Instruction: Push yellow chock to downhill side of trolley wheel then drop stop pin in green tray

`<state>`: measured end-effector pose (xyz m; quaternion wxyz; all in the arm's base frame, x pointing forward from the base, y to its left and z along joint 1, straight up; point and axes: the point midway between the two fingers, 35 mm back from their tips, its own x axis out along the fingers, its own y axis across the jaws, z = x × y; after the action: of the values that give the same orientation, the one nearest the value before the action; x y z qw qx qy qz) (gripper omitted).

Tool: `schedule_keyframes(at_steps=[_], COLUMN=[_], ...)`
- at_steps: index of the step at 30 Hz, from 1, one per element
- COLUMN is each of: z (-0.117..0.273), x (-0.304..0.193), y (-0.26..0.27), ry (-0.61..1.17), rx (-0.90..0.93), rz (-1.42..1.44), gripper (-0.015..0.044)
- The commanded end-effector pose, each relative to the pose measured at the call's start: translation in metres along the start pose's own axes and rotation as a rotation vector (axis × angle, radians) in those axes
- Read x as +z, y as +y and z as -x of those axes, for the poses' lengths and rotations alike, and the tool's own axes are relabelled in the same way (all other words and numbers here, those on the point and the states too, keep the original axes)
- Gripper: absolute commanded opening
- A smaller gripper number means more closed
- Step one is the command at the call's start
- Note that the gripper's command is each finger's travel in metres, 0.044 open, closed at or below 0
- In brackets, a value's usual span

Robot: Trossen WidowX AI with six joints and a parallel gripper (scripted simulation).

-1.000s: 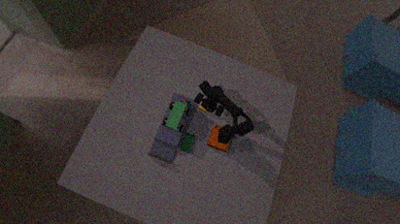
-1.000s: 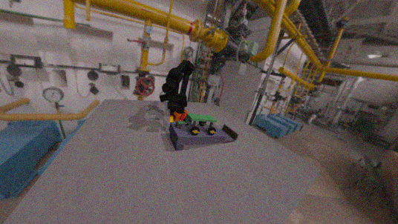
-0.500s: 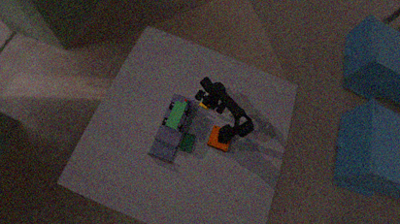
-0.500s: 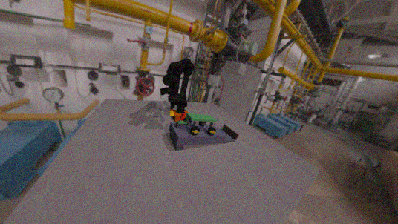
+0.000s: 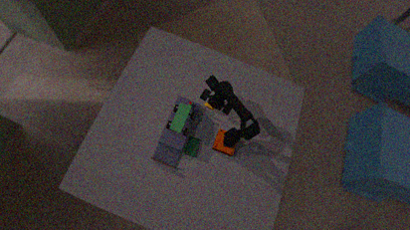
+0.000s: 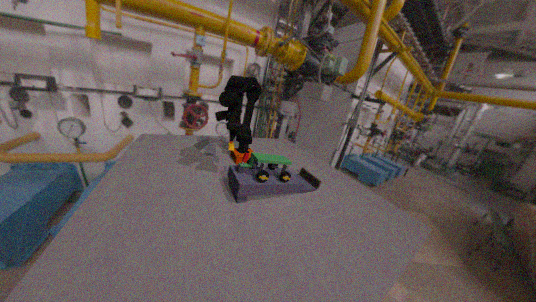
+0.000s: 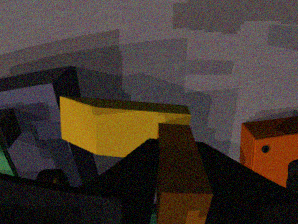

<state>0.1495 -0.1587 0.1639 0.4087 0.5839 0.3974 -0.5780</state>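
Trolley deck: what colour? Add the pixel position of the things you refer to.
Plain green; the trolley deck (image 5: 180, 118) (image 6: 271, 159) shows best in the exterior view.

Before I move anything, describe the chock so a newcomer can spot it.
On the big pale tabletop, find the ramp carrying the green-topped trolley. Just off the ramp's trolley end, the black claw grips the chock. It's the yellow block with an orange handle, unlike the all-orange block nearby.

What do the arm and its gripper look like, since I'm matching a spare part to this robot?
The arm is black, with blocky joints and slim links. Its gripper has black fingers, wedge-shaped in the wrist view. I can't make out markings or cables.
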Motion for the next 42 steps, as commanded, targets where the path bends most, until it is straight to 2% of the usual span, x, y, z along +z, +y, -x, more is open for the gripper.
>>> schedule_keyframes(at_steps=[1, 42], z=[0.002, 0.002], x=[0.0016, 0.0015], y=[0.0012, 0.0013], ry=[-0.004, -0.002], rx=[0.0, -0.004], rz=[0.043, 1.422], gripper=[0.0, 0.0])
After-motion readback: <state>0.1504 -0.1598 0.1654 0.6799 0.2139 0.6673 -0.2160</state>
